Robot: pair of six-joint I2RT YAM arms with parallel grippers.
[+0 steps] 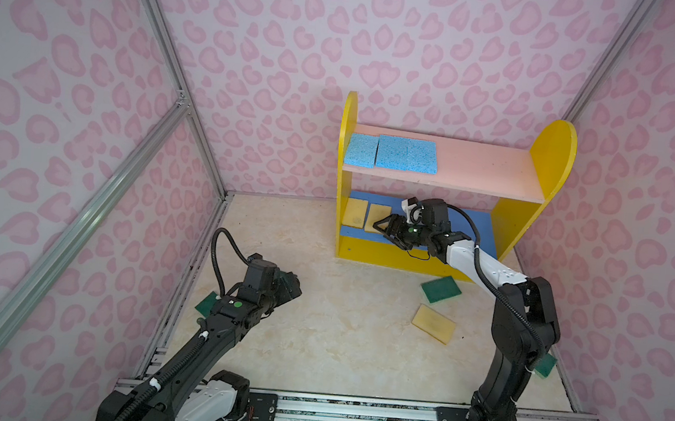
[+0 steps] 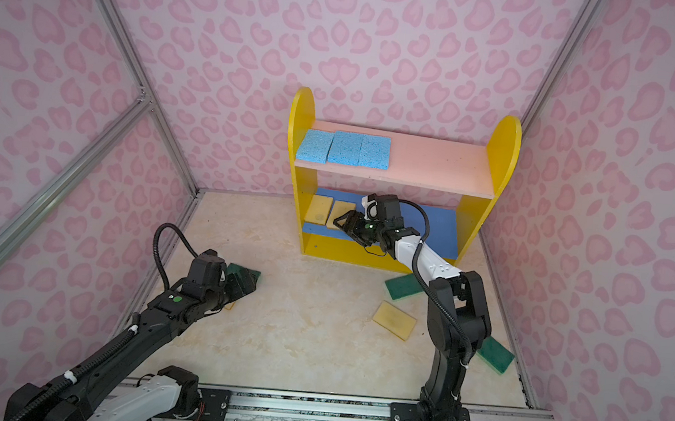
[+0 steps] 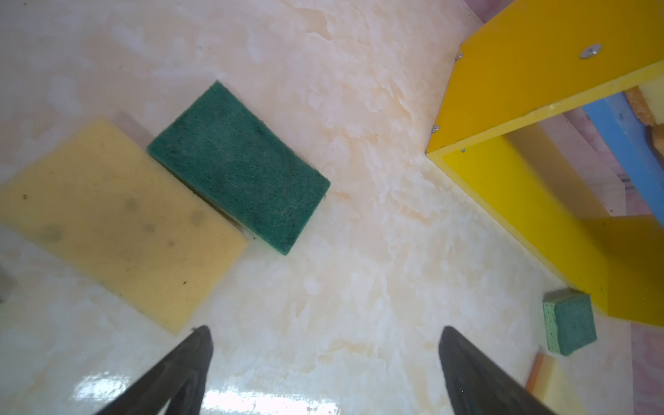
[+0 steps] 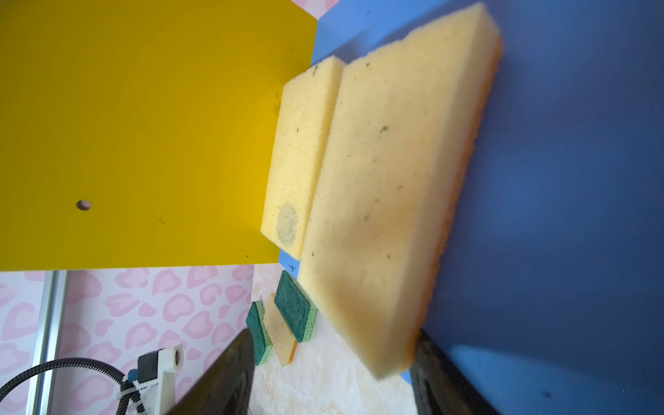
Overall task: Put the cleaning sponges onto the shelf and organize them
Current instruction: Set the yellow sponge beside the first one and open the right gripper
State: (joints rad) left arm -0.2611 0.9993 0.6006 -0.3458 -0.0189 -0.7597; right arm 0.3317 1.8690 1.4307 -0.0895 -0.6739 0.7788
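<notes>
Pale yellow foam takes up the middle of the right wrist view. One yellow sponge (image 4: 388, 179) is on the blue board (image 4: 575, 179) of the shelf (image 1: 553, 155), a narrow gap away from a second yellow sponge (image 4: 305, 154) that sits against the yellow side panel (image 4: 143, 125). The fingers (image 4: 230, 373) of the right gripper (image 1: 382, 228) stand apart on either side of the sponge's near end, clamped on nothing. The foam is blurred there, so I cannot tell whether it lies flat.

Both top views show what that camera misses: three blue sponges (image 1: 391, 153) in a row on the pink board (image 1: 477, 169). On the table (image 1: 338, 324) a green sponge (image 1: 440, 289) lies near a loose yellow sponge (image 1: 433, 323). Another green sponge (image 2: 496, 352) is half hidden behind the right arm (image 2: 456, 313).

The left gripper (image 3: 325, 334) hovers over bare table with its fingers wide apart. Only its wrist view clearly shows a yellow pad (image 3: 107, 222) and a green pad (image 3: 237, 165) touching edge to edge. From above, the left arm (image 1: 199, 345) largely covers them.
</notes>
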